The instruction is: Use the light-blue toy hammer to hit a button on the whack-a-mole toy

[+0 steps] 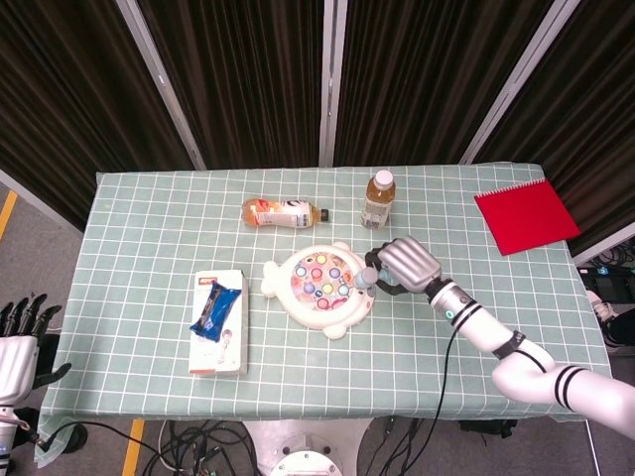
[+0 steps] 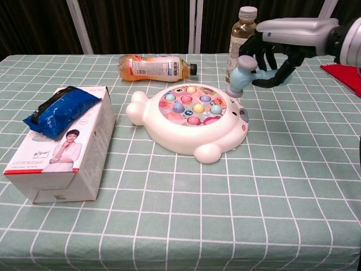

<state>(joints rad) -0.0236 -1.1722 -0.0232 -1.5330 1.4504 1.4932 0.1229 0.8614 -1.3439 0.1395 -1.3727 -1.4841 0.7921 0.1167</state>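
Observation:
The white whack-a-mole toy (image 1: 319, 286) (image 2: 188, 119) with coloured buttons lies in the middle of the table. My right hand (image 1: 404, 265) (image 2: 280, 44) grips the light-blue toy hammer (image 1: 368, 277) (image 2: 241, 74) by its handle. The hammer head hangs just above the toy's right edge, tilted down toward it. My left hand (image 1: 20, 342) hangs open beyond the table's left edge, holding nothing; the chest view does not show it.
A tea bottle (image 1: 378, 200) (image 2: 241, 45) stands upright just behind my right hand. An orange bottle (image 1: 283, 212) (image 2: 156, 66) lies on its side behind the toy. A white box with a blue packet (image 1: 217, 320) (image 2: 61, 141) sits left. A red notebook (image 1: 526, 215) lies far right.

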